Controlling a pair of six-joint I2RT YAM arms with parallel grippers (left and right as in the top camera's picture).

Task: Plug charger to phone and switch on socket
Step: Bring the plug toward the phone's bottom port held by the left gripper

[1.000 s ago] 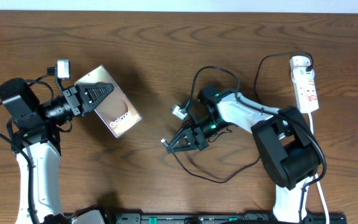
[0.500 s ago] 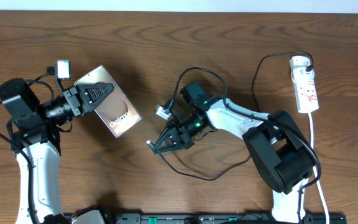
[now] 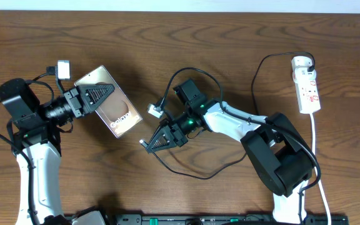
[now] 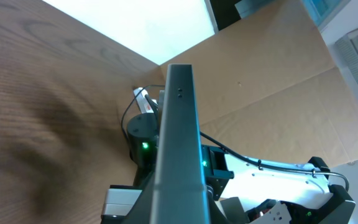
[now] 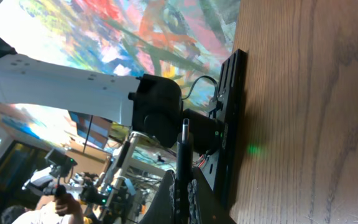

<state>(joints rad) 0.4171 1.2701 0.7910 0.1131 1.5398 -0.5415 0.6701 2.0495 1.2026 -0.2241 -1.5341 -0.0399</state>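
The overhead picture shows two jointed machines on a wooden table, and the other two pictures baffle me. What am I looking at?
Those are two robot arms seen from a camera above the table. The left hand is shut on a flat bronze phone with white Galaxy lettering. The right hand grips the tip of a thin black charger cable and points it toward the phone. A narrow white power strip lies at the far right. The other two pictures come from cameras on each wrist: the left shows the phone edge-on, the right shows the cable tip.
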